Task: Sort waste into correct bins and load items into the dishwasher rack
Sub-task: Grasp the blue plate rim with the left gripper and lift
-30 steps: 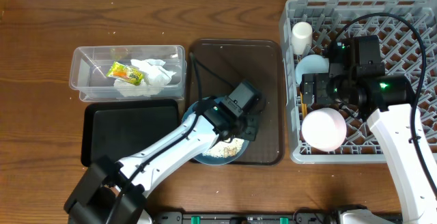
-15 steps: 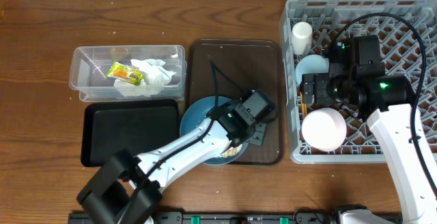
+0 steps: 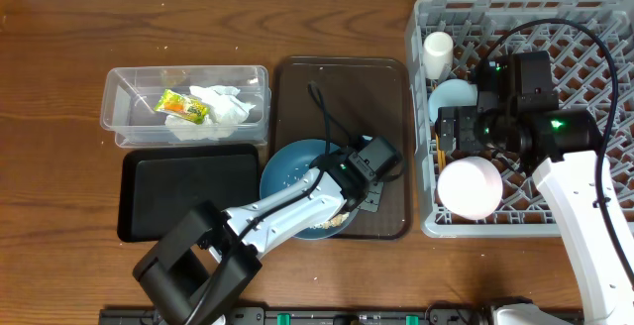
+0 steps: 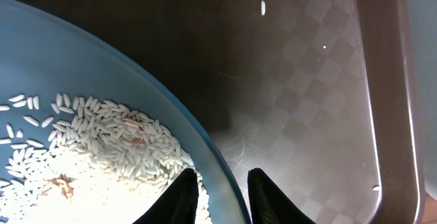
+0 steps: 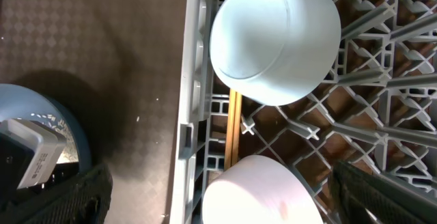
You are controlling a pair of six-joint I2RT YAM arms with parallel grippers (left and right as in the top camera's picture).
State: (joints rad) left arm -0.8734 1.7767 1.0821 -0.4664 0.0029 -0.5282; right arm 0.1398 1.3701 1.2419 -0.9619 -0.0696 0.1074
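Observation:
The dark-blue dish [image 3: 292, 171] sits at the front left of the brown tray [image 3: 342, 87], with white rice grains [image 3: 332, 218] piled in it. My left gripper [image 3: 362, 181] is closing on the dish's right rim. In the left wrist view one finger is inside by the rice [image 4: 102, 156], the other is outside, and the gripper [image 4: 224, 179] is not yet pinching the dish [image 4: 82, 74]. My right gripper [image 3: 474, 152] hangs open over the grey rack [image 3: 594, 28], above the upturned white bowl [image 3: 469, 186]. The light-blue bowl [image 3: 453, 97], white cup [image 3: 437, 53] and chopsticks [image 5: 234, 128] are in the rack.
The clear tub [image 3: 129, 132] at the back left holds the crumpled napkin [image 3: 223, 107] and the yellow-green wrapper [image 3: 181, 105]. The black tray [image 3: 188, 191] lies in front of it. A stray rice grain [image 4: 263, 7] lies on the brown tray [image 4: 307, 80].
My left arm has lowered and turned, uncovering more of the dish, and its gripper has come down at the dish's right rim. The right arm has not moved.

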